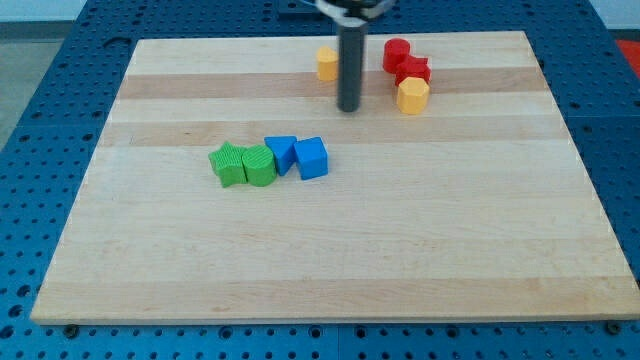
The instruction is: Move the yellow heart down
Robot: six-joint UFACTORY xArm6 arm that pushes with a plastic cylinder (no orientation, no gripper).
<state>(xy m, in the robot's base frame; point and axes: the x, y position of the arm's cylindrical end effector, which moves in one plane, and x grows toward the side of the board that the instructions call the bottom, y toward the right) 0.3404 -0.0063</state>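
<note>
You see the wooden board (330,250) first; no gripper here, only the rod, holding nothing. The green and blue blocks sit in a row left of centre, well clear. Near twelve o'clock on the board, my tip (349,108) rests just beside the yellow heart (327,63), which lies at about eleven o'clock from it. To push the heart down, I judge the tip must first get above it.
</note>
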